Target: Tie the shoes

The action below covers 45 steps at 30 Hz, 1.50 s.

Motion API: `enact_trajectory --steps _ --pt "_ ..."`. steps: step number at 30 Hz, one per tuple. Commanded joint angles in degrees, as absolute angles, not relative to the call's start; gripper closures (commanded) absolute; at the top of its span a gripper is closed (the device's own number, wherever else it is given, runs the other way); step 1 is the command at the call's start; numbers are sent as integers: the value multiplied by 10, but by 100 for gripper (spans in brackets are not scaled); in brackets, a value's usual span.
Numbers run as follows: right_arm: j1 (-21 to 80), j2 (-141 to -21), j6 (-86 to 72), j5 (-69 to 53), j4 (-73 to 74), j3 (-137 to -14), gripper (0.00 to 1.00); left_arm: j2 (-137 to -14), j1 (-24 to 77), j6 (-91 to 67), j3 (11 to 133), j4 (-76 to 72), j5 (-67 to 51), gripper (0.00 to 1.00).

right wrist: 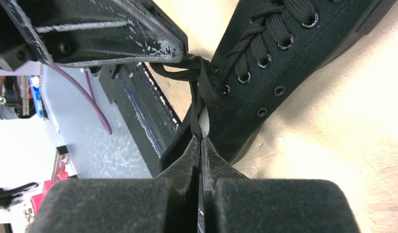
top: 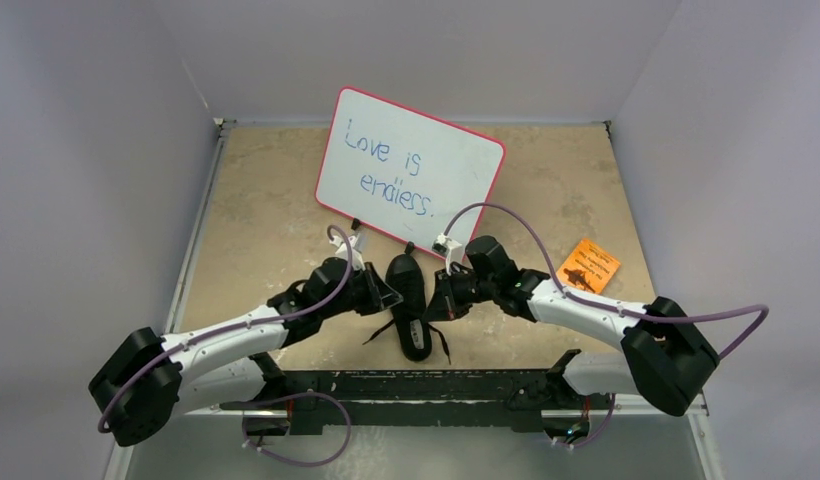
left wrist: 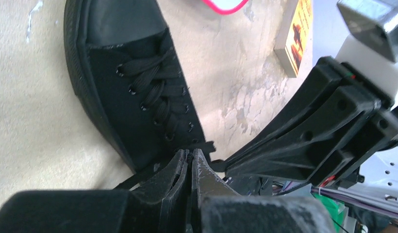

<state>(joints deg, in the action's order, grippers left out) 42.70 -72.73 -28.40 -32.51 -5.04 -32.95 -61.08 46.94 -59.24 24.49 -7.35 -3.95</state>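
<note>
- Black low-top canvas sneaker (top: 408,300): one only, flat on its sole on the desk, close to the middle of the near edge, toe toward the far edge, heel toward the arm bases.
- Left gripper (left wrist: 190,155): one, at the sneaker's left side by the top eyelets. Its jaws are pressed together, and a strand of the thin black laces (right wrist: 197,73) runs out from their tips.
- Right gripper (right wrist: 201,141): one, opposite it at the sneaker's right side. Its jaws are closed, and a single lace strand rises from between them to the crossing above the tongue.
- The two grippers face each other across the shoe, tips close together but apart.
- Laces: threaded crosswise through the eyelets. Two loose ends trail on the desk, one on each side of the heel.
- White rectangular whiteboard with a pink rim (top: 411,170): one, tilted, at the middle of the far edge, just beyond the toe. It reads "Love is endless." in blue.
- Thick book with an orange printed cover (top: 589,266): one, lying flat toward the right edge, well apart from the sneaker.
</note>
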Motion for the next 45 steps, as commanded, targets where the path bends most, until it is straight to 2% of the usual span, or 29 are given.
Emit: enact_trajectory --steps 1,13,23,25,27,33,38,42,45 --pt "424 -727 -330 -317 -67 -326 100 -573 467 -611 213 -111 -55 97" --pt "375 -680 -397 -296 -69 -293 100 -543 467 -640 165 -128 -38 97" --pt "374 -716 -352 -356 -95 -303 100 -587 467 -652 146 -145 -70 96" --pt "374 -727 -339 -377 -87 -312 100 -612 467 -644 155 -139 -85 93" --pt "375 -728 -326 -385 -75 -317 100 -625 467 -632 172 -110 -84 86" --pt "375 -732 -297 -390 -38 -334 100 -566 467 -602 241 53 -3 68" --pt "375 -732 -289 -393 -33 -339 100 -539 467 -550 324 185 71 64" --pt "375 -742 -281 -402 -32 -344 100 -544 467 -450 367 166 55 62" --pt "374 -749 -276 -410 -32 -349 100 -593 467 -373 413 163 20 62"
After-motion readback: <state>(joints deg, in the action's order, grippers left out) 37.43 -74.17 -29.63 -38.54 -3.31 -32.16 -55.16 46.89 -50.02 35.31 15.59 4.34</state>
